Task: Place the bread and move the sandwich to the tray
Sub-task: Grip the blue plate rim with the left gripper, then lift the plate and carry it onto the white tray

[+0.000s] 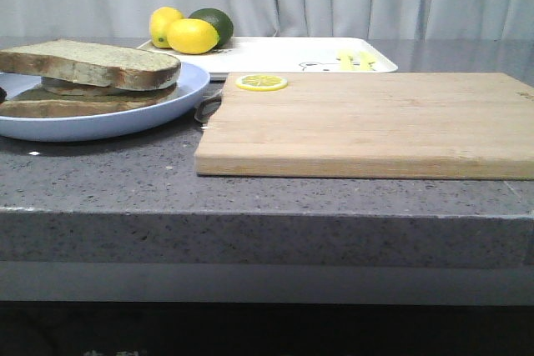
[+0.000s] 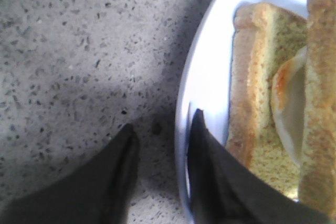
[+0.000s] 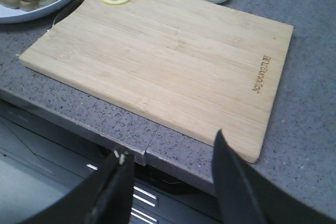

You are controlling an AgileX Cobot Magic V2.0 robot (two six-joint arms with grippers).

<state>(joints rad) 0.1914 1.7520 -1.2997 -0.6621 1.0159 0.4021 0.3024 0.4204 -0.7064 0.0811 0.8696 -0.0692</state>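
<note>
Bread placed: brown-crusted egg sandwich stacked on round pale blue plate. Left gripper narrowly open, straddling plate rim; sandwich just beyond fingertip. White rectangular tray untouched (move remains). Right gripper wide, empty.

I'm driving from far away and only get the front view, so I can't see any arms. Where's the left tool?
Observer: The left tool is open, low at the blue plate. One finger is over its rim, the other over the countertop.
Operator: What's hiding on that plate?
Observer: A fried egg, tucked inside the sandwich.
Operator: And the other arm?
Observer: The right tool is open and empty, out past the near edge of the cutting board.
</note>
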